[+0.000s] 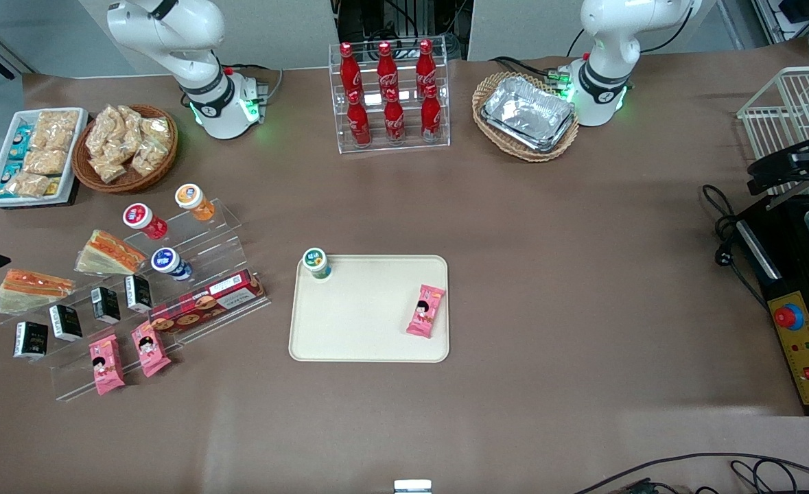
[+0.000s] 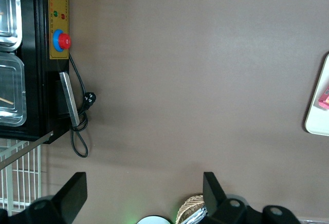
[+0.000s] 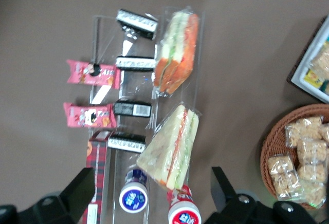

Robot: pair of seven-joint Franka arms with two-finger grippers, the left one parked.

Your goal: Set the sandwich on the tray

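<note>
Gripper (image 3: 151,175) hangs wide open, nothing in it, over the clear display stand (image 1: 191,274) at the working arm's end of the table. Both wrapped sandwiches (image 1: 110,252) (image 1: 33,288) sit on that stand. The tray (image 1: 370,336) is mid-frame in the front view, well apart from them, holding a green-lidded cup (image 1: 316,263) and a pink snack packet (image 1: 426,311).

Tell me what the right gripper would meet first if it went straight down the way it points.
Probably the triangular plastic-wrapped sandwich lying on the clear acrylic stepped rack: the open right gripper points down about over its corner. Height above it is unclear.
</note>
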